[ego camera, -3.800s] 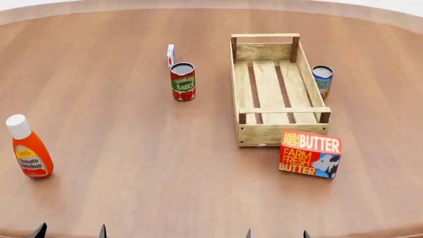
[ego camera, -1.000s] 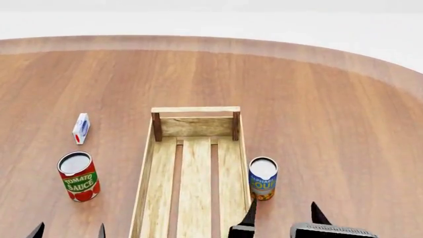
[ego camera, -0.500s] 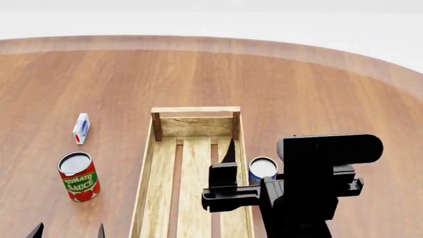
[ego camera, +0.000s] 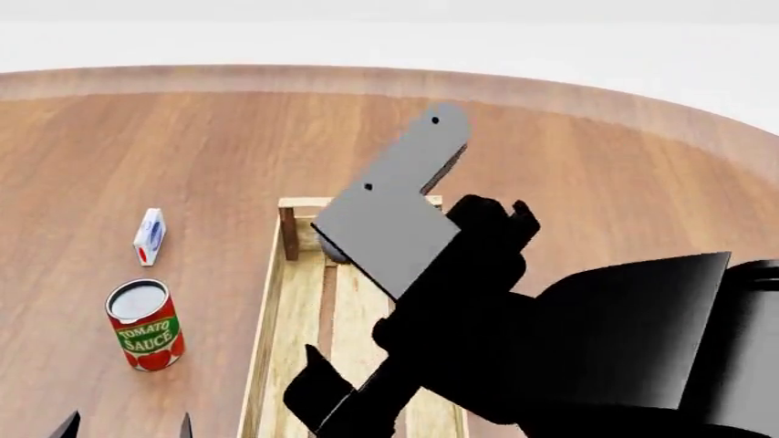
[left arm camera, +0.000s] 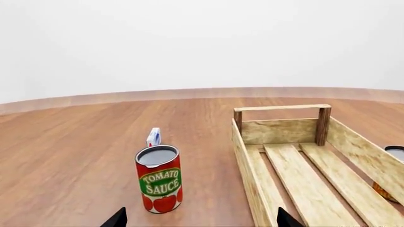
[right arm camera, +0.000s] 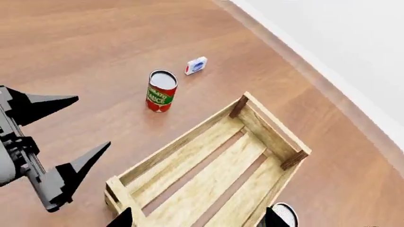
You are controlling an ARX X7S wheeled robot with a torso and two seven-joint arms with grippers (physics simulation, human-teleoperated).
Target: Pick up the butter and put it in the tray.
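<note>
Raising your right arm above the tray, blocking the head view; both grippers are gaping, empty. Butter is showing nowhere, so grasping is remaining undone.

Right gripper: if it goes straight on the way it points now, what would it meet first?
Probably the tray: the right gripper, fingers open, looks down onto its bare slats. Depth is unclear.
</note>
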